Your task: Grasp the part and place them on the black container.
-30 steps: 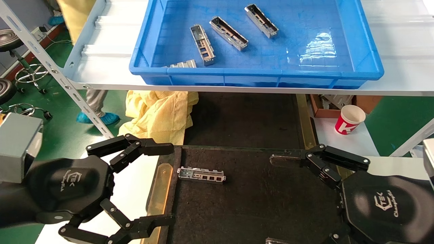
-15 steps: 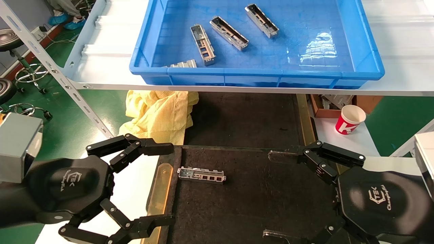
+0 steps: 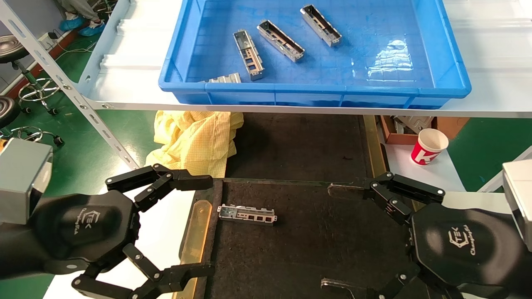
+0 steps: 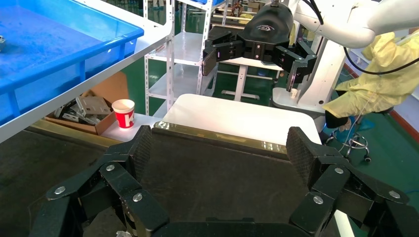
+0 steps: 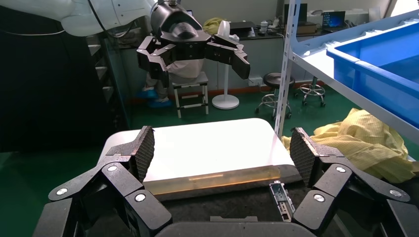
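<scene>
Over the black container (image 3: 316, 249), the right pincer (image 3: 351, 236), wide open and empty, has edged toward the part (image 3: 247, 214).

The left gripper (image 4: 217, 150) is wide open, and its two black fingers (image 4: 141, 148) stick out over the black container (image 4: 207, 173). The tray is dark and flat with a shiny strip on its far edge. Past it is a white table (image 4: 237, 121). The right gripper (image 4: 253, 58) hangs up high over there, open too. A red and white paper cup (image 4: 123, 113) stands beside a cardboard box (image 4: 84, 113) of metal bits. A blue bin (image 4: 54, 49) sits on a white shelf
</scene>
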{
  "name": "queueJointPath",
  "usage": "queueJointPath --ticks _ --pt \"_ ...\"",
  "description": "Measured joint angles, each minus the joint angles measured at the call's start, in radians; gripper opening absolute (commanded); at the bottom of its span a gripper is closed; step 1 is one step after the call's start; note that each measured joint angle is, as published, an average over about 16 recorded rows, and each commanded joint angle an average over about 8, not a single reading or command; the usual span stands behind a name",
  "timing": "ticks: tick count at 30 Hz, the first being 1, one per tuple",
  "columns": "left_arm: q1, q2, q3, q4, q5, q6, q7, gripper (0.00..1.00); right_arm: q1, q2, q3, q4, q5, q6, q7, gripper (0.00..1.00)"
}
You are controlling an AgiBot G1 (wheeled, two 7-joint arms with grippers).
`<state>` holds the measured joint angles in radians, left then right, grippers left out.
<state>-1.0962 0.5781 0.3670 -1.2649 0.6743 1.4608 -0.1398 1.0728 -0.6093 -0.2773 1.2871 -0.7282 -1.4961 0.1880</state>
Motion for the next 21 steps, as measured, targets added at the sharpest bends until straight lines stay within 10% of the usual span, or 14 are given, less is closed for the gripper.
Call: queueJointPath --ticks 21 --pt "0.000 0.000 0.000 0.000 0.000 0.000 0.000 1.00 0.002 -0.002 -0.003 -0.004 -0.002 0.001 -0.001 1.00"
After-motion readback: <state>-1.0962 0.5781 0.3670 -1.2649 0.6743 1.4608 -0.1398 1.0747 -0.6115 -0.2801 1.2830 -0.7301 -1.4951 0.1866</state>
